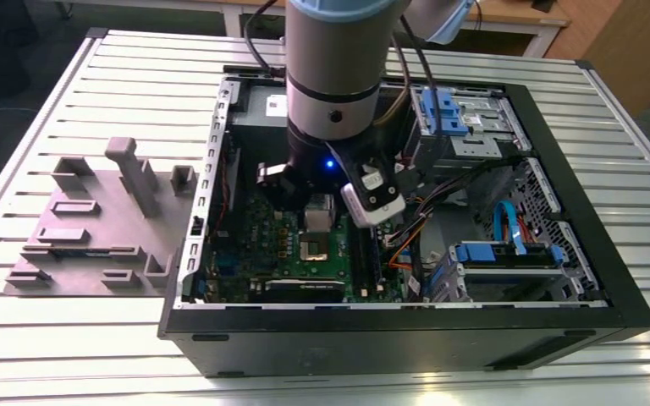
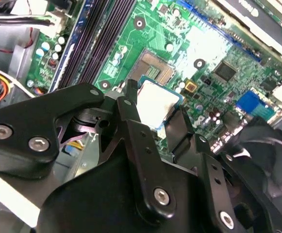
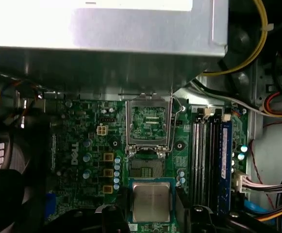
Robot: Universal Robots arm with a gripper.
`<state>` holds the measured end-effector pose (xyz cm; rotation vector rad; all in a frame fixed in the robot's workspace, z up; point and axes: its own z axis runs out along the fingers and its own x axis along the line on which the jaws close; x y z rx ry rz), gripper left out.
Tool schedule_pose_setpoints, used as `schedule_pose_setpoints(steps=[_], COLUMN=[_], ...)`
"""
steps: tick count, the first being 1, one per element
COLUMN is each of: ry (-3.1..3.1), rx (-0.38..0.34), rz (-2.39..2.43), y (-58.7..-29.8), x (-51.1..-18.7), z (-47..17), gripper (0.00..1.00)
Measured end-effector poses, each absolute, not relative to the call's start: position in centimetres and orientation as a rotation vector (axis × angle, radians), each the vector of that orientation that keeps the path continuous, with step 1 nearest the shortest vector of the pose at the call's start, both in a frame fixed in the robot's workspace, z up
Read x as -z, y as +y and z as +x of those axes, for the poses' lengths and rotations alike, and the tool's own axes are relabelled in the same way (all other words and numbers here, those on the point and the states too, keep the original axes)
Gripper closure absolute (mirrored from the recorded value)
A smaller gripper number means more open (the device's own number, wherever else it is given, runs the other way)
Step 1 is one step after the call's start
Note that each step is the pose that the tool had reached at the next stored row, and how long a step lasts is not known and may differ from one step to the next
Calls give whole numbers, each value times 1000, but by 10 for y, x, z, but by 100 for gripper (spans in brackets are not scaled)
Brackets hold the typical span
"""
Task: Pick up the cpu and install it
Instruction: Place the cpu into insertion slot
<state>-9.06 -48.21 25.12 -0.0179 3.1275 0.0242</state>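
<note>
cpu (image 3: 151,201): small silvery square, thin pale rim, metal top up. Pinched on two opposite edges by the gripper (image 3: 152,217); black fingers (image 2: 127,109) closed against it, plain in the second wrist view. Held off the motherboard (image 3: 77,145), just beside the socket (image 3: 144,167), not seated in it.

Socket open: metal frame (image 3: 148,121) tipped upright, dark contact field bare. Same socket in the second wrist view (image 2: 153,70), partly behind the chip's edge.

Memory slots (image 3: 208,160) run alongside the socket, dark, one blue. Grey power-supply box (image 3: 107,29) beyond the raised frame. Bundled coloured wires (image 3: 272,187) past the slots.

Exterior view: arm (image 1: 331,76) drops from top centre of frame into the open black computer case (image 1: 596,254), gripper (image 1: 319,211) over the middle of the green board. Blue drive clips (image 1: 506,252) toward the exterior view's right inside the case. Grey plastic fixture (image 1: 99,228) at the exterior view's left, just beside the case wall, both on the slatted metal table (image 1: 77,338).
</note>
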Motion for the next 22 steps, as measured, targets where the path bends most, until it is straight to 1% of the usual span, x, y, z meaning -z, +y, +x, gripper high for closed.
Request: schedule_pose_setpoints(steps=[14,22], ry=[3125,3125], rx=[-24,-26], rz=[-18,-18], y=[-484,-484], x=[-227,-224], z=[-91,-91], gripper=[53,53])
